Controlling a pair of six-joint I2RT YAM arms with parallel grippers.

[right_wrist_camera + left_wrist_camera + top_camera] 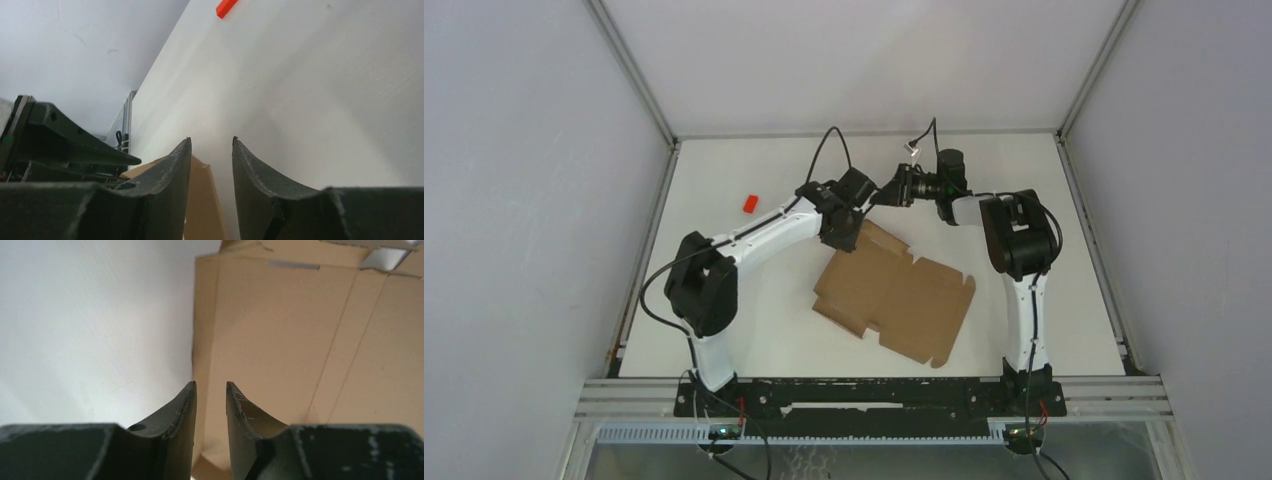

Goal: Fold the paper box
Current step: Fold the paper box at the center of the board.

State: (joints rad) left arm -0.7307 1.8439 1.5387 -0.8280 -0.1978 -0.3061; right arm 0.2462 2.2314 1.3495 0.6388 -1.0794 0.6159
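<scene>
Along the near edge of the white table [754, 335] runs a black metal base rail [874, 392] carrying both arms. From it the white-and-black left arm [764, 235] reaches toward the table's middle, and the right arm [1019, 245] rises up the table's right side and bends left across the far half. A small red block [749, 203] lies alone on the far-left part of the table, well apart from everything else.

The flat brown die-cut cardboard paper box [899, 300] lies unfolded at the table's centre. Its long axis runs diagonally from far-left to near-right, with the notched flap end pointing toward the table's right side. The left arm's wrist covers its far-left corner from above.

The left gripper [846, 236] sits over that far-left corner. Its jaws are a narrow gap apart, lined up along the sheet's side edge, with cardboard showing through the gap. The right gripper [880, 198] is just beyond the same corner, toward the table's far edge. Its jaws stand apart with only table and a cardboard tip seen between them.
</scene>
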